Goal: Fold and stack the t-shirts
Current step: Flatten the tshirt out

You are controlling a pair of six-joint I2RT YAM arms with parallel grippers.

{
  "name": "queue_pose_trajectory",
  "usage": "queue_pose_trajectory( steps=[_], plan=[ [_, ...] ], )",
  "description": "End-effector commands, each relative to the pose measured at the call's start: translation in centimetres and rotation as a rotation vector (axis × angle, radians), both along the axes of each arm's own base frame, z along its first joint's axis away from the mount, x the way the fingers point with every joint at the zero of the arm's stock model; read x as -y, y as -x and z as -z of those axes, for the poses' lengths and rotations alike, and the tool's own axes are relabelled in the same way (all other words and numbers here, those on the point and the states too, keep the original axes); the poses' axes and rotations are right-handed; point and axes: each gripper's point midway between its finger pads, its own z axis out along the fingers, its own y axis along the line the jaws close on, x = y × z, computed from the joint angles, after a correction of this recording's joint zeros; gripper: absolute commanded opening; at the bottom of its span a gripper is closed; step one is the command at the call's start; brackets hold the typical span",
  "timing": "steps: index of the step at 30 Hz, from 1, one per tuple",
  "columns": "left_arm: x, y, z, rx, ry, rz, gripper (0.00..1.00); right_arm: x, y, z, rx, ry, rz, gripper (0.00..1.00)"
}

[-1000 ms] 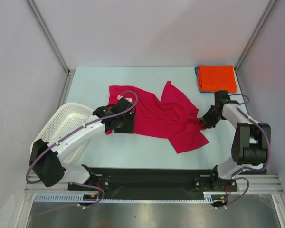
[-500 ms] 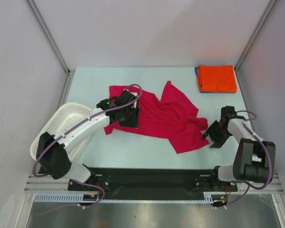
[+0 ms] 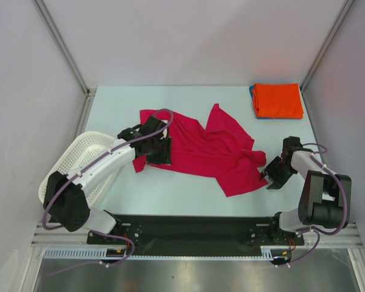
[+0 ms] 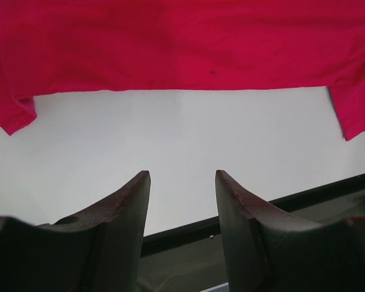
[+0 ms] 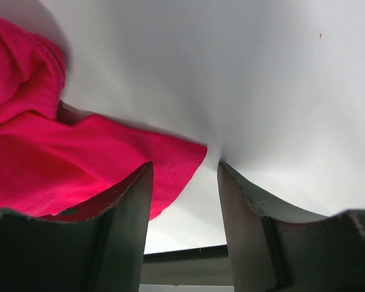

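Note:
The crimson t-shirt (image 3: 207, 149) lies spread and rumpled in the middle of the table. The orange t-shirt (image 3: 278, 100) lies folded at the far right on a blue t-shirt, of which only a thin edge (image 3: 253, 97) shows. My left gripper (image 3: 160, 155) is open and empty over the crimson shirt's left part. In the left wrist view it (image 4: 182, 176) hangs over bare table with the shirt's hem (image 4: 182, 48) beyond. My right gripper (image 3: 272, 175) is open at the shirt's right corner. In the right wrist view it (image 5: 184, 167) holds nothing, and the corner (image 5: 79, 164) lies by its left finger.
A white perforated basket (image 3: 79, 159) stands at the left edge under my left arm. The black base rail (image 3: 194, 228) runs along the near edge. White walls close in the table on the left, right and back.
My right gripper has come off the crimson shirt's right edge and moved nearer and to the right. My left gripper has shifted a little over the shirt's left part.

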Motion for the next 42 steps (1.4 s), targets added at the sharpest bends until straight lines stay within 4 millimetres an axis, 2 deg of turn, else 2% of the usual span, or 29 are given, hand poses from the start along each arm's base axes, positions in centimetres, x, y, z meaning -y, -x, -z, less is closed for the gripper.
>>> queue_pose_trajectory(
  steps=[1,8,22,26,28,29,31,32,33,35,36,37,42],
  plan=[
    [0.0,0.0,-1.5,0.046,0.058,0.003,0.53,1.4,-0.9,1.8,0.016,0.07,0.022,0.52],
    [-0.5,0.5,-1.5,0.047,0.073,-0.014,0.53,2.5,-1.0,2.2,0.004,0.124,0.0,0.5],
    [-0.9,1.3,-1.6,0.045,0.089,-0.029,0.53,3.0,-2.1,2.6,0.03,0.145,-0.041,0.43],
    [-1.3,1.5,-1.7,0.052,0.087,-0.039,0.54,3.1,-2.6,2.9,0.038,0.149,-0.049,0.31],
    [-1.6,1.7,-1.6,0.05,0.08,-0.045,0.54,3.0,-2.7,3.1,0.035,0.149,-0.058,0.22],
    [-1.7,1.7,-1.6,0.055,0.076,-0.049,0.54,2.9,-2.7,3.0,0.034,0.149,-0.062,0.14],
    [-2.2,2.1,-1.4,0.047,0.06,-0.059,0.54,3.4,-2.6,2.9,0.033,0.178,-0.064,0.08],
    [-2.6,2.1,-1.3,0.051,0.047,-0.069,0.54,3.5,-2.5,2.7,0.029,0.182,-0.069,0.02],
    [-3.0,2.5,-1.1,0.048,0.04,-0.079,0.55,3.6,-2.4,2.3,0.029,0.191,-0.068,0.0],
    [-3.8,2.9,-0.8,0.029,0.036,-0.113,0.57,3.5,-1.4,1.5,-0.001,0.192,-0.035,0.0],
    [-4.5,3.3,-0.4,0.019,0.031,-0.132,0.58,3.6,-1.4,0.4,0.021,0.197,-0.007,0.0],
    [-5.2,3.2,-0.1,0.008,0.034,-0.173,0.58,3.4,-0.2,-0.1,-0.025,0.193,0.012,0.0],
    [-8.2,3.0,0.9,-0.019,0.033,-0.318,0.58,3.5,0.1,-3.7,0.041,0.193,0.11,0.0]
  ],
)
